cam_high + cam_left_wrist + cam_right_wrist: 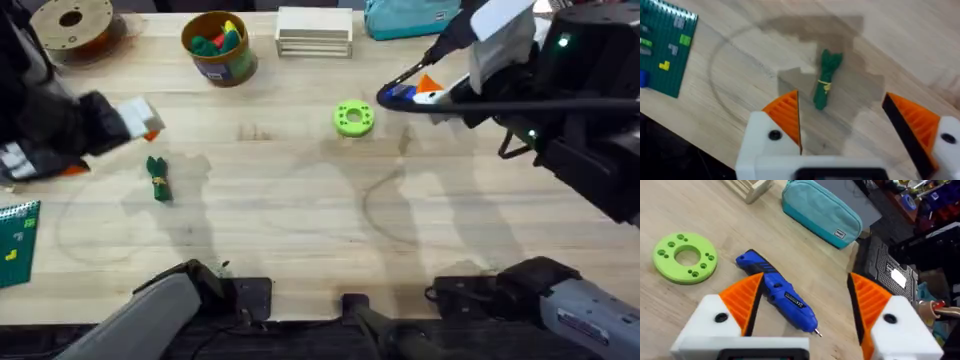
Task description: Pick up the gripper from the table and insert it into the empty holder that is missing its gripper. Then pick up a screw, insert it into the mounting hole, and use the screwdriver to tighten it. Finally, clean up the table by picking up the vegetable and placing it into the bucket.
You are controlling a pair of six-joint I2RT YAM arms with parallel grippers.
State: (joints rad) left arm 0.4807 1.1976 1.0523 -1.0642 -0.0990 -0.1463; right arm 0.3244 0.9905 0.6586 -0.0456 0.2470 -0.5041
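**Both pincers spread, nothing held**

While the left pincer (842, 130) hangs open above the green vegetable (826, 78) lying on the desk (300, 210), the right pincer (805, 305) is spread wide over the blue screwdriver (777, 292). Screwdriver lies flat beside the green ring (685, 257). Bucket (219, 47) stands at the desk's far edge, toy pieces inside.

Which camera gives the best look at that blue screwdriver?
The right wrist view: the screwdriver lies whole between that pincer's open fingers, its metal bit plain. Overhead, its blue end peeks from under the arm.
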